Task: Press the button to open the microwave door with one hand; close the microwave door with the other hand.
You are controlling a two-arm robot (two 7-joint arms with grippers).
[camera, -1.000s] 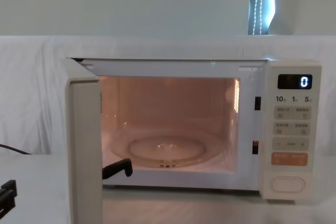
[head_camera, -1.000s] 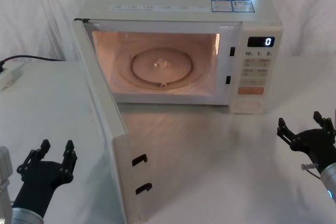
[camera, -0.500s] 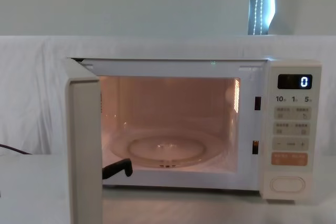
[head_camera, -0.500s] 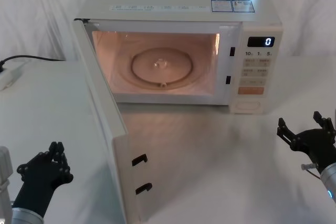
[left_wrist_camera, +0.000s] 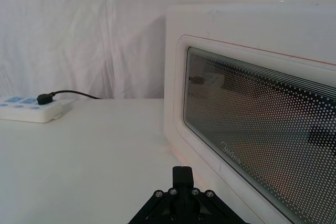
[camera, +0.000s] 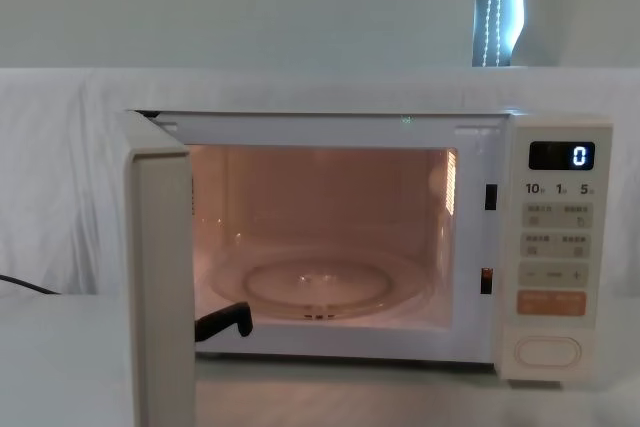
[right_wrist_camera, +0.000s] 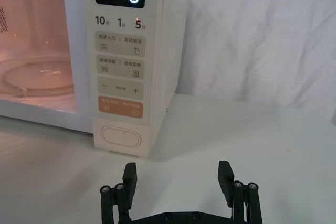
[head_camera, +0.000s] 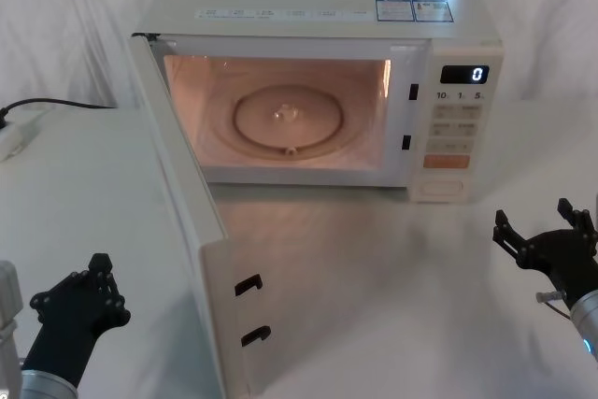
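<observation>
Fingers of the left hand (head_camera: 92,279) are pinched together, empty, beside the swung-out microwave door (head_camera: 192,221); right hand (head_camera: 547,228) spread, near the button (head_camera: 440,189).

Microwave (head_camera: 318,7) at the back of the table (head_camera: 392,296), door (head_camera: 192,221) swung out toward the robot from the left edge. Turntable (head_camera: 290,117) inside the cavity. Control panel (head_camera: 455,128) right of the cavity, display (head_camera: 464,74) at its top, button (head_camera: 441,188) at its bottom. Left gripper (head_camera: 95,279) near the front edge, left of the door, outside it. Right gripper (head_camera: 544,231) front right, before the panel, well apart from it. Power strip (left_wrist_camera: 29,109) far left, behind.
</observation>
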